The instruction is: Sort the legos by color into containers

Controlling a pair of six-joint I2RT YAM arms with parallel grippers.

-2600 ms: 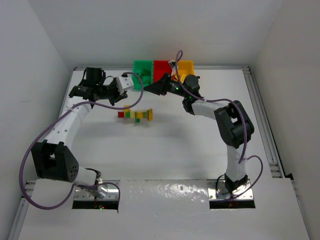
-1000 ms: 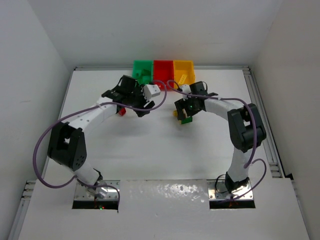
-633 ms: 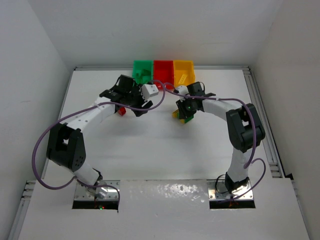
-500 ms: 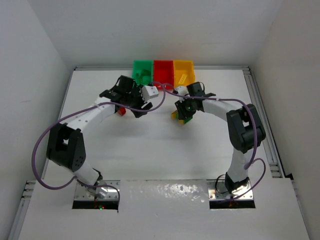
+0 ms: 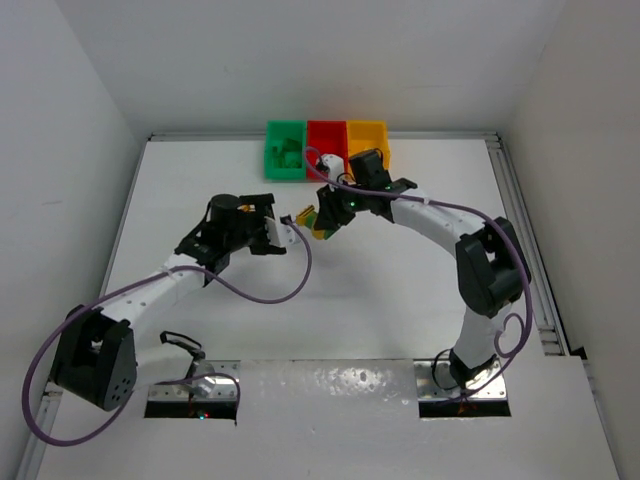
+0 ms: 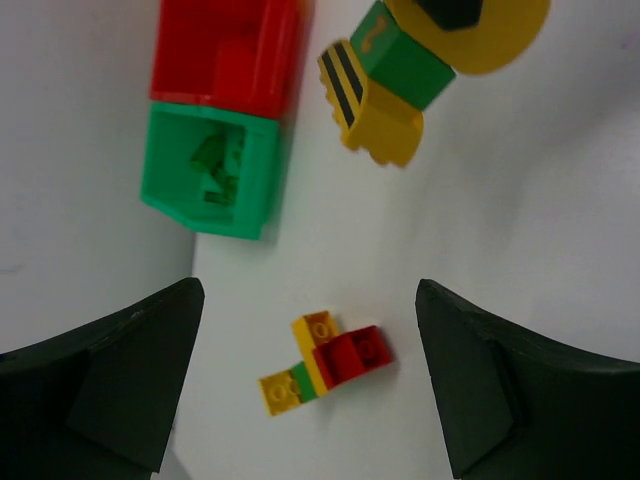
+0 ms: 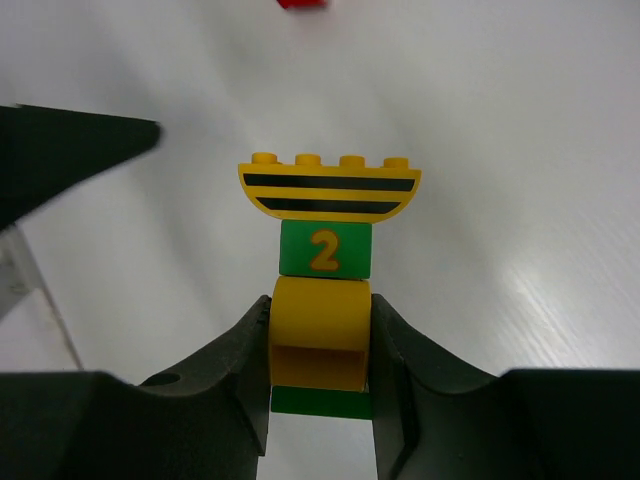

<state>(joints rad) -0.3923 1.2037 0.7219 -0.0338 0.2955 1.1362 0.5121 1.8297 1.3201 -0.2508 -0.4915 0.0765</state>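
My right gripper (image 7: 320, 345) is shut on a stack of legos held above the table: a yellow round brick (image 7: 320, 320) between the fingers, a green "2" brick (image 7: 325, 248) and a striped yellow arch (image 7: 330, 185) beyond it. In the top view this gripper (image 5: 322, 218) hangs in front of the red bin (image 5: 325, 138). My left gripper (image 6: 308, 300) is open above a yellow, red and green lego cluster (image 6: 325, 360) lying on the table. The top view hides that cluster under the left gripper (image 5: 262, 212). The green bin (image 5: 283, 150) holds green pieces (image 6: 210, 165); the yellow bin (image 5: 368, 134) stands rightmost.
The three bins stand in a row against the back edge of the white table (image 5: 400, 300). The held stack (image 6: 385, 85) hangs close to the red bin (image 6: 230, 50) and green bin (image 6: 260, 195). White walls enclose the table on three sides.
The right gripper has carried the stack to the left, off the table. The left arm has drawn back toward the near left and its jaws have opened wider.
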